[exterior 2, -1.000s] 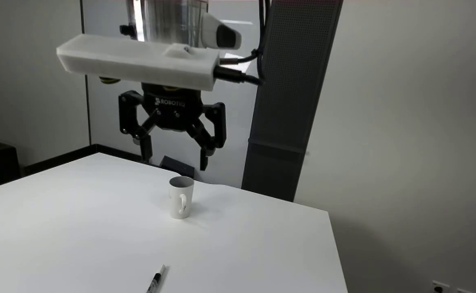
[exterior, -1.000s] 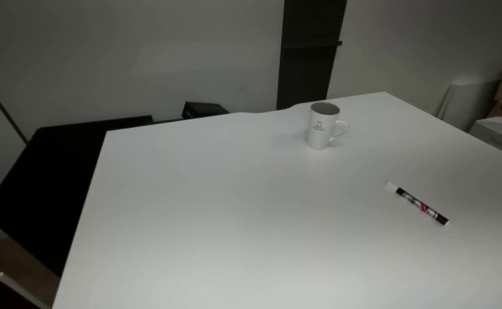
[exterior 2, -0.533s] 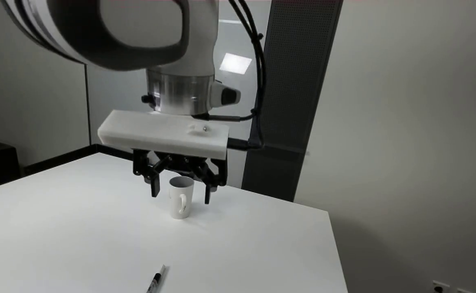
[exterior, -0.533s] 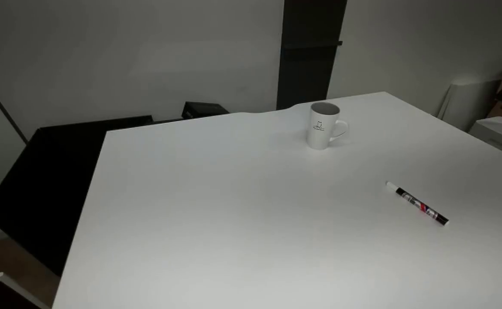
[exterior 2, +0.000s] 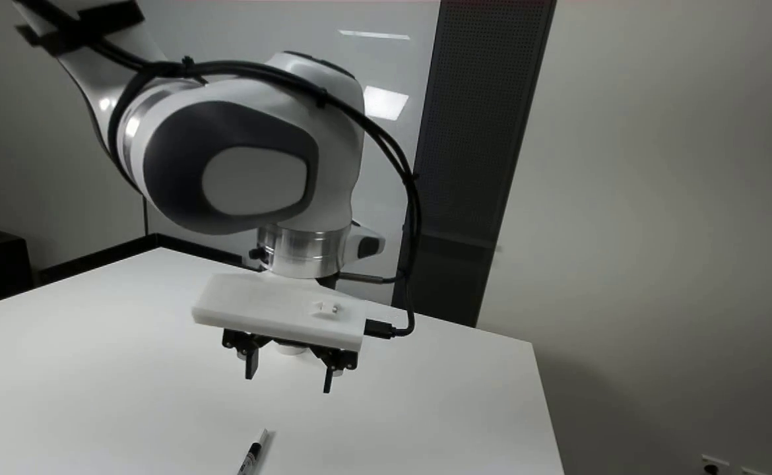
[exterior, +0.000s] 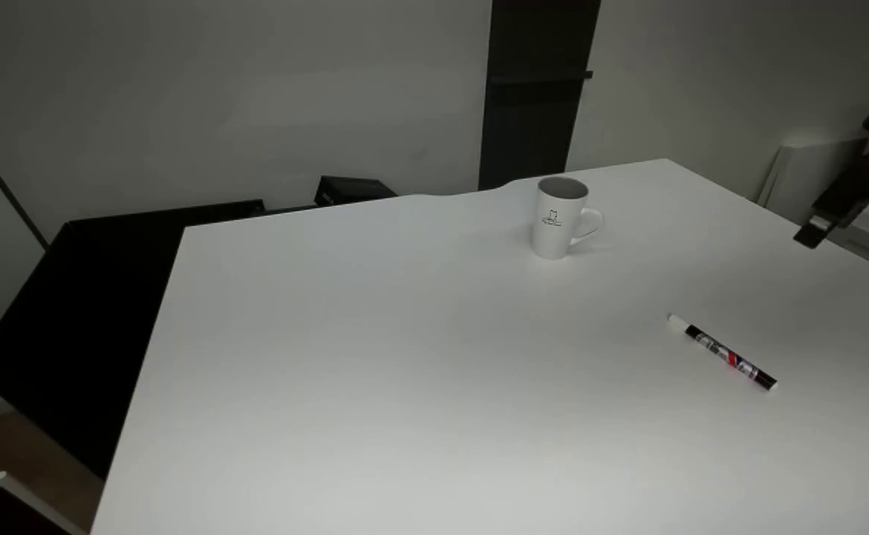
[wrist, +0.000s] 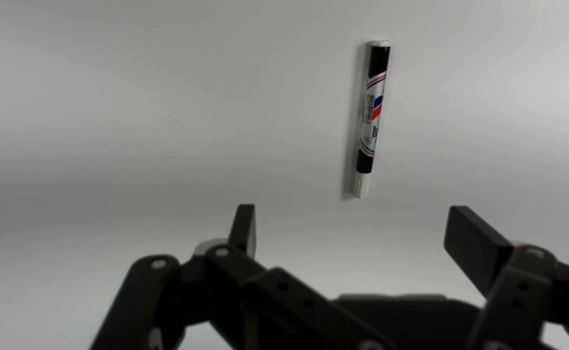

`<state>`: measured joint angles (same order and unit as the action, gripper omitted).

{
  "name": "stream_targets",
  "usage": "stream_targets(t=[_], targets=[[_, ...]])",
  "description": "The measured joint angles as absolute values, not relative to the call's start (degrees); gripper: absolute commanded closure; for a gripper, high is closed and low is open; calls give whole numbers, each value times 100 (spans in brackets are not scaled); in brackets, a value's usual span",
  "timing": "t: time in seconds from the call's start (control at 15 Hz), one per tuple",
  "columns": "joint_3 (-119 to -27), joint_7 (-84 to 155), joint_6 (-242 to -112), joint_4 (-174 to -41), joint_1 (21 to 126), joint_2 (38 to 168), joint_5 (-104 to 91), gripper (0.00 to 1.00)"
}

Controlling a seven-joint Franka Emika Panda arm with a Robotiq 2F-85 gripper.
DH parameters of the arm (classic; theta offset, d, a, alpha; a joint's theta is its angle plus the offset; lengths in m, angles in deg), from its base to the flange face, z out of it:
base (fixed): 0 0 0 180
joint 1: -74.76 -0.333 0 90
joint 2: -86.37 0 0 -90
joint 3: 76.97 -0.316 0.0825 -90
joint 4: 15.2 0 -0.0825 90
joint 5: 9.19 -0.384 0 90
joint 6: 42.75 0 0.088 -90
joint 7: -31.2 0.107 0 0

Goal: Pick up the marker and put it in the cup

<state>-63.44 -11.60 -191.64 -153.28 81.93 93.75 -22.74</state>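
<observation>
1. Currently in the approach step, by my read — pick not made, place comes after.
2. Gripper is released: fingers spread wide, nothing between them, hanging above the table and apart from the marker.
3. Marker lies flat on the table. In an exterior view it's nearer than the cup and right of it, well apart. In the wrist view it sits beyond the fingertips, within their left-right span, ribbed white end closest to the gripper.
4. Next move should be: shift over mid-barrel, lower, clamp across it. Marker runs roughly square to the finger travel, so probably only a small wrist trim.
5. Cup stands upright on the far part of the table, handle out to the right in an exterior view.
6. Contents: grey inner wall shows, nothing pokes above the rim; floor of it is hidden, so can't tell what's at the bottom.
7. Place step will likely need the marker tipped upright — laid flat it would probably hang up across the rim.
</observation>
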Motion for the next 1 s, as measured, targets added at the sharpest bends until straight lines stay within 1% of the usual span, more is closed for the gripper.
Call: stream_targets(t=[0.47, 0.8, 1.0], targets=[[-7116, -1066, -19643, -14762, 8477, 10700, -2309, 0], [-7239, -223, -20335, -14363, 8370, 11491, -1491, 0], [-7234, 353, -20542, -14183, 8267, 11809, -1014, 0]])
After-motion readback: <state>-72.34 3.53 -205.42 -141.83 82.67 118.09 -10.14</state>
